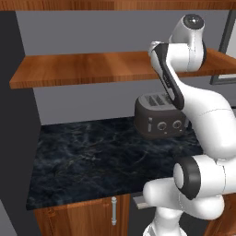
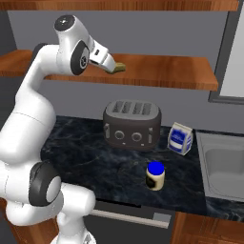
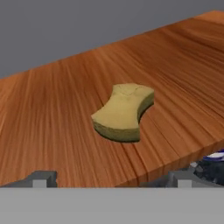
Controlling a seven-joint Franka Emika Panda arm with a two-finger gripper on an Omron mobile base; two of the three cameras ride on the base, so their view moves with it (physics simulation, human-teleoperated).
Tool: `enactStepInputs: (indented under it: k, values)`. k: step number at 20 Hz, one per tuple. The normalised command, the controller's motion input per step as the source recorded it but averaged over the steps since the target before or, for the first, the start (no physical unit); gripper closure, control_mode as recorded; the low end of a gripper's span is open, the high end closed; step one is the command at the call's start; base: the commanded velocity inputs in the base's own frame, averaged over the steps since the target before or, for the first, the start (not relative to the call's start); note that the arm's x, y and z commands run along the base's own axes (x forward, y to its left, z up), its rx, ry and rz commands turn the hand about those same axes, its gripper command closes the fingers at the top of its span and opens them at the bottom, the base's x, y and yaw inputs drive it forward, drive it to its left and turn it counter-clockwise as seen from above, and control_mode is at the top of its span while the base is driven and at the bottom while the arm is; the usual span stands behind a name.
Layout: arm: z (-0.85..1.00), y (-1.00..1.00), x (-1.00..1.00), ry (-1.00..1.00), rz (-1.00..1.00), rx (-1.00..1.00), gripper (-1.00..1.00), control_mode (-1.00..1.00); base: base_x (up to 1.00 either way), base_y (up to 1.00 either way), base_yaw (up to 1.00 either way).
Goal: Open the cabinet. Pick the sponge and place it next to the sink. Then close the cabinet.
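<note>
i have the arm (image 2: 28, 124) reared up high so the hand can reach over the wooden shelf (image 2: 157, 71) above the dark counter (image 2: 90, 152); that height is why the wrist sits level with the board. far below the jaws stand the toaster (image 2: 132, 124), and off to the sink side a milk carton (image 2: 181, 138) and a blue-lidded jar (image 2: 155, 175). the sink (image 2: 224, 167) lies lower still and well away, at the counter's end, so i judge a long carry is coming. the sponge (image 3: 124, 112) lies flat on the shelf, straight ahead of the jaws and apart from them, near the board's front edge. the gripper (image 3: 111, 177) has its tips spread wide, nothing between them, which i read as lined up to straddle the sponge's narrow waist.
</note>
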Motion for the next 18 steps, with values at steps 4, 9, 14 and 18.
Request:
enactStepInputs:
  k: [4,9,14,18]
  values:
    - [0.00,0.00,0.33,0.00,0.00,0.00,-1.00,-1.00,0.00,0.00,0.00]
    - [0.00,-0.02,0.28,0.00,0.00,0.00,-1.00,-1.00,0.00,0.00,0.00]
    - [-0.01,-0.03,0.26,0.00,0.00,0.00,-1.00,-1.00,0.00,0.00,0.00]
    - [-0.08,-0.07,0.30,0.00,0.00,0.00,-1.00,-1.00,0.00,0.00,0.00]
